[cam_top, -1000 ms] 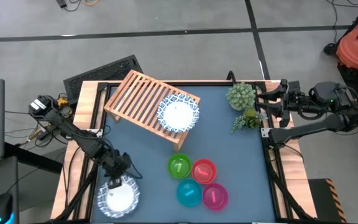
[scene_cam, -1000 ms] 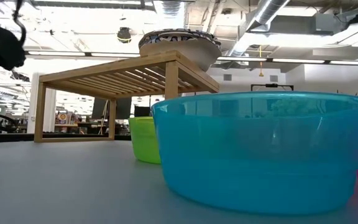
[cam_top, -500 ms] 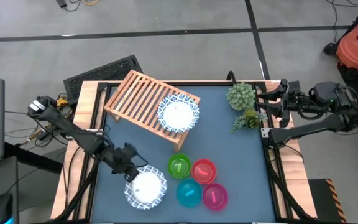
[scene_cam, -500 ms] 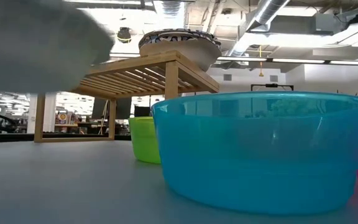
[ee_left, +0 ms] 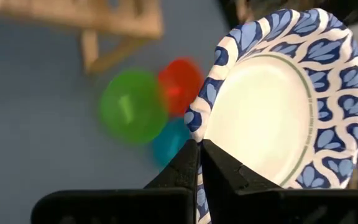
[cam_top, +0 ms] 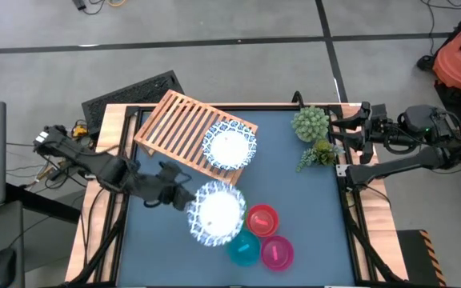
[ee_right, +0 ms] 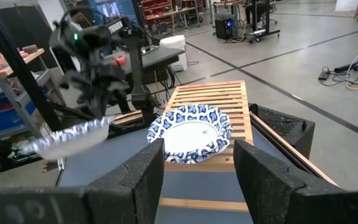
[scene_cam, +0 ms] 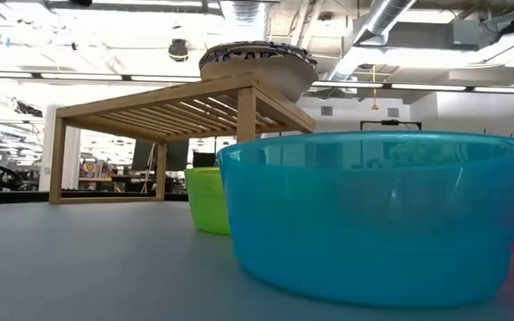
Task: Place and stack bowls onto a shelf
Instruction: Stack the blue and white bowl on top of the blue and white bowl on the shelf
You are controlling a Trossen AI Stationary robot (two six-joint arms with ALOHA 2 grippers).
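Left gripper (cam_top: 184, 198) up over the blue table (cam_top: 166, 248), just in front of the shelf (cam_top: 184, 130). Fingers (ee_left: 188, 171) pinched tight on the rim of a white bowl with a blue rim (cam_top: 216, 213) — held in the air, above the small bowls. Lots of bare table on the left side and along the near edge, so plenty of room there. Much less room on the right of the held bowl: red bowl (cam_top: 263, 219), teal bowl (cam_top: 243, 249) and magenta bowl (cam_top: 276, 252) packed close together near the front edge.

Green bowl (scene_cam: 207, 200) hidden from above by the held bowl, but plain to see from table height and from the left wrist. Teal bowl partly covered from above too. From table height, teal bowl fills most of the view, and magenta bowl cut off at the side. Held bowl blurred in the right wrist view.

Second blue-rimmed bowl (cam_top: 230, 146) sitting on the shelf slats, at the end nearest the small bowls. Far end of the shelf bare.

Right gripper (cam_top: 336, 132) parked at the table's far right corner, fingers (ee_right: 138, 175) spread apart with nothing between them. Green plant (cam_top: 310, 124) just beside it — a second sprig (cam_top: 317, 154) close by.
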